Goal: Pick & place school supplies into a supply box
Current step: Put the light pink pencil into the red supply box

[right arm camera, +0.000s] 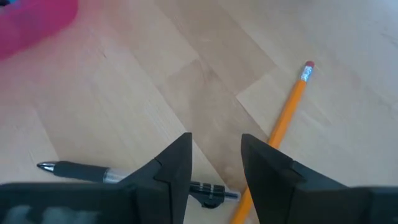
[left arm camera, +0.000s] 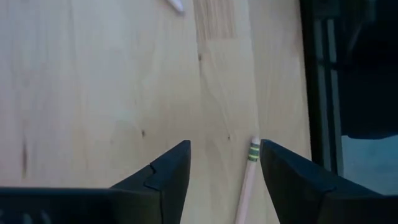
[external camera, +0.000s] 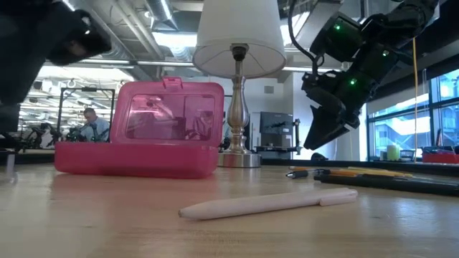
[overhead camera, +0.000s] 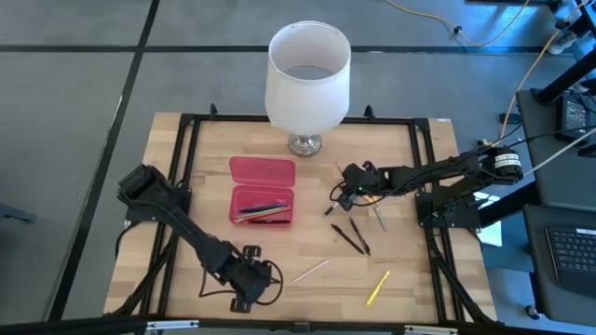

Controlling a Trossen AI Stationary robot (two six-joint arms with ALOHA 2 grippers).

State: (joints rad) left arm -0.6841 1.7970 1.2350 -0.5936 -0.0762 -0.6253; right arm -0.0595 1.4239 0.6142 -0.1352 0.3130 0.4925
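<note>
The red supply box (overhead camera: pixel 263 203) stands open left of centre, its lid (overhead camera: pixel 263 171) raised on the far side and a few pencils (overhead camera: pixel 261 212) lying inside. My right gripper (overhead camera: pixel 343 193) hovers open to its right, above the table (external camera: pixel 326 129). Beneath it lie a black pen (right arm camera: pixel 74 169) and an orange pencil (right arm camera: pixel 289 112). Two black pens (overhead camera: pixel 352 238), a pale pen (overhead camera: pixel 310 271) and a yellow pen (overhead camera: pixel 377 288) lie loose on the wood. My left gripper (overhead camera: pixel 248 282) is open near the table's near edge; a pale pencil with a green band (left arm camera: pixel 250 177) lies between its fingers, untouched.
A big white lamp (overhead camera: pixel 308 79) stands on its metal foot (overhead camera: pixel 304 144) at the far edge behind the box. A black frame (overhead camera: pixel 424 177) runs round the wooden top. My left gripper is between the box and the near edge.
</note>
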